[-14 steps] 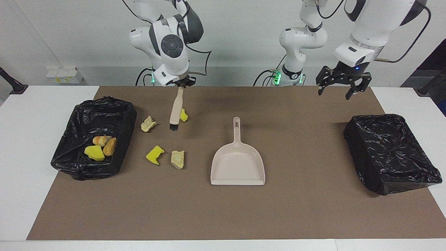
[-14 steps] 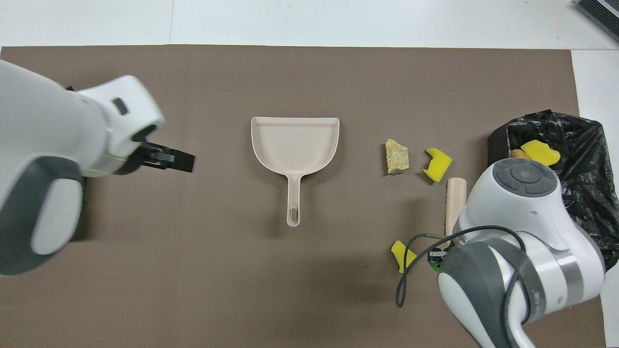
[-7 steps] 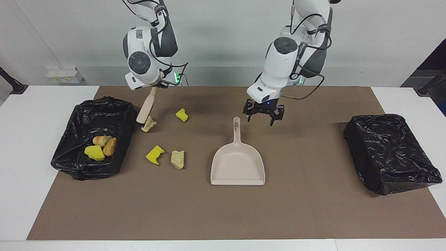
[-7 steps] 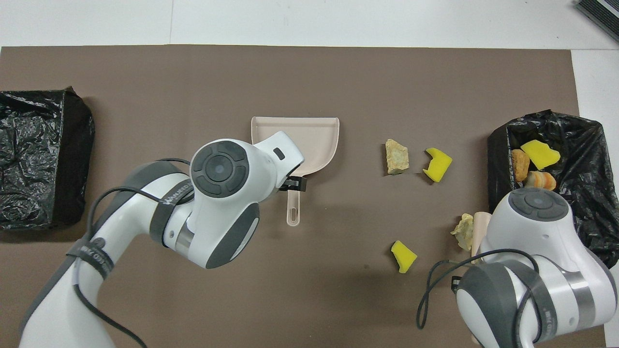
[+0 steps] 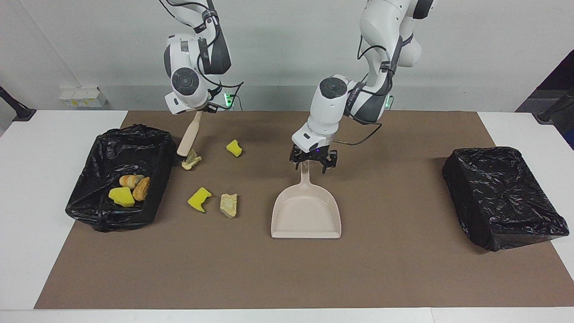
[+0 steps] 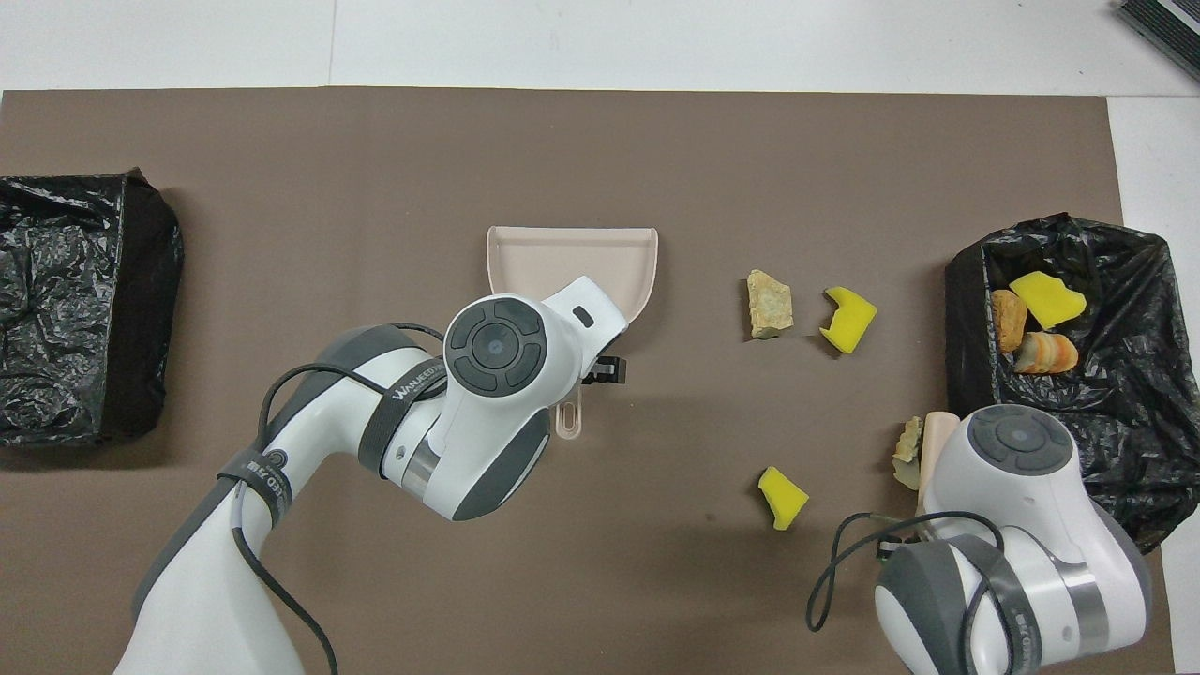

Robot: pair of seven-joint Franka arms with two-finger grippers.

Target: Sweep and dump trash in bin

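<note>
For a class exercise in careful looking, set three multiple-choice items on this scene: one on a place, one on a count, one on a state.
1. Where is the left gripper?
A. over the dustpan handle
B. over the closed black bag
C. in the open bin

2. How many trash scraps lie on the brown mat?
A. two
B. four
C. seven

3. What is the right gripper doing?
A. hanging open
B. shut on the brush
C. gripping the dustpan

Answers: 1 A, it hangs at the handle's top; 2 B, two yellow and two beige; 3 B, the brush handle hangs from it.
</note>
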